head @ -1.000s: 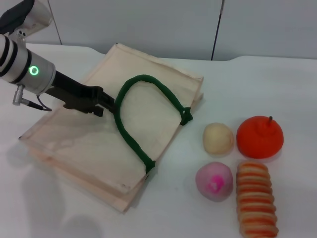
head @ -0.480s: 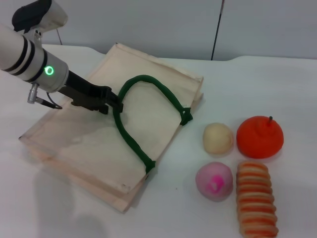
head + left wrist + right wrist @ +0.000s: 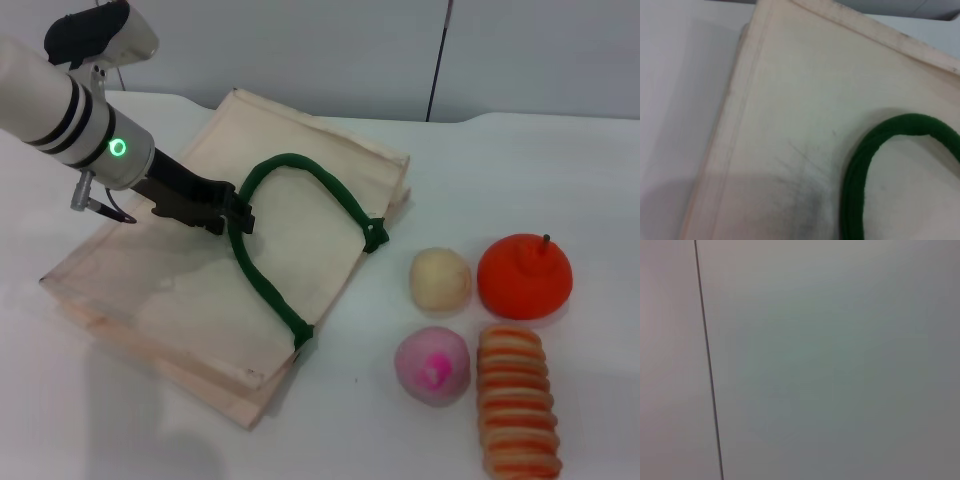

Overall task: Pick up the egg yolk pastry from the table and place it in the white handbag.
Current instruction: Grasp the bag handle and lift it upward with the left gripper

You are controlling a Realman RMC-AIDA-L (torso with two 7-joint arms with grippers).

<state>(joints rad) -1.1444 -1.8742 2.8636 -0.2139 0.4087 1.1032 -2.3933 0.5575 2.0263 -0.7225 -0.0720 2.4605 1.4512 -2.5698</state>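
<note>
The white handbag [image 3: 240, 270] lies flat on the white table [image 3: 560, 160], on the left half of the head view, one corner toward the far wall. A dark green rope handle [image 3: 300, 215] arches over its upper face, both ends fixed at green tabs along the bag's right edge. The left wrist view shows the same cream fabric [image 3: 805, 100] close up, with a curve of the green handle [image 3: 865, 165] lying on it and a grey shadow smudge beside it.

The left gripper [image 3: 238, 212] reaches in from the upper left, over the bag. Its black fingertips sit right at the left side of the handle loop, touching or almost touching the rope. Jaws are about half open around that spot, but whether they actually pinch the rope I cannot tell. A green ring light [image 3: 118, 148] glows on the arm's wrist.

The egg yolk pastry [image 3: 440, 279] sits on the table, to the right of the bag, near it but apart, not held by anything. Just right of it is an orange fruit [image 3: 524, 276] with a short stem. In front of the pastry is a pink ball [image 3: 432, 365] with a magenta spot, and beside that, a striped orange-cream roll [image 3: 517, 414] lying lengthwise, below the fruit.

The right gripper is not seen in the head view. The right wrist view shows only a plain grey wall with a thin dark seam [image 3: 707, 365].
</note>
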